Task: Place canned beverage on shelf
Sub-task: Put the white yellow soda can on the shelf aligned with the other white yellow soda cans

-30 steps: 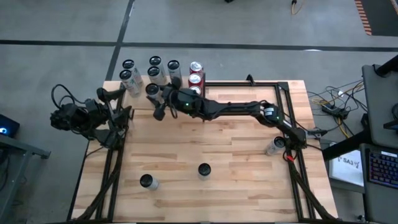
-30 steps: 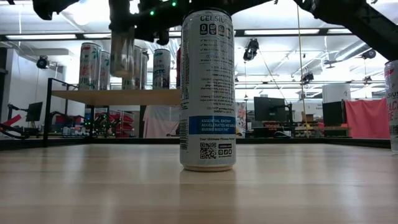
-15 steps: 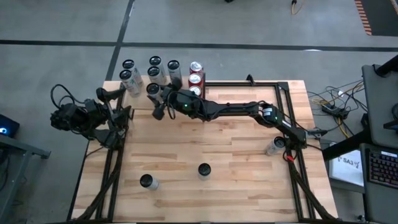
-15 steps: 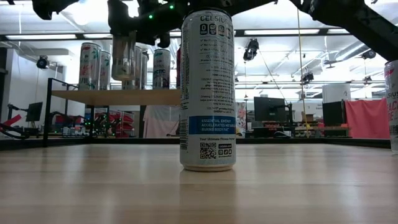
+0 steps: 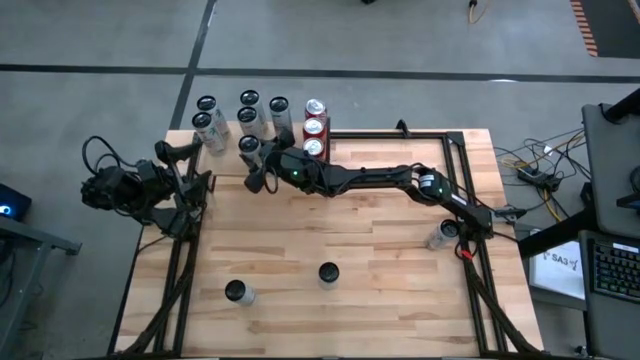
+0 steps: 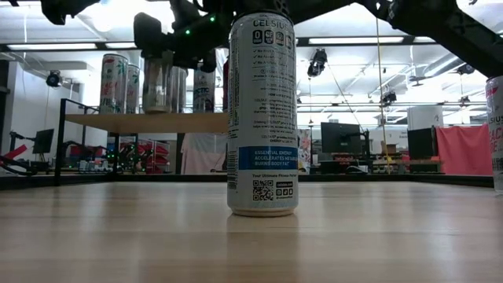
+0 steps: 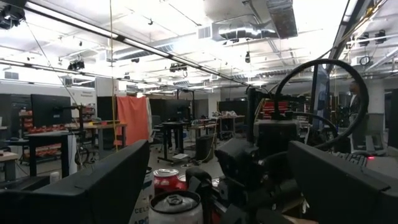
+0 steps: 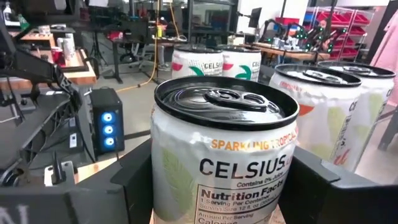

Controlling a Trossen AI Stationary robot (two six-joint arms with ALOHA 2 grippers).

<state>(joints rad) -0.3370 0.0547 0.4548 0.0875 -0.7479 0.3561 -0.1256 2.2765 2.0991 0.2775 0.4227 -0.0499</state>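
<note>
right tool (image 5: pixel 258 172) clamps can (image 5: pixel 249 150) over shelf (image 6: pixel 145 122) | risk: it bumps shelved cans (image 5: pixel 258 115) | left tool (image 5: pixel 178 152) wide

The can (image 8: pixel 224 155) held by the right gripper (image 8: pixel 217 186) is cut off below. In the low view, the shelf (image 6: pixel 149 122) is partly hidden behind a near can (image 6: pixel 262 114).

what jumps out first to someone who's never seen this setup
The right arm stretches across the table, and its hand holds a Celsius can upright at the shelf on the far-left edge, beside a cluster of cans already standing there. In the low view a tall white can fills the foreground. The left hand waits open at the table's left edge.
</note>
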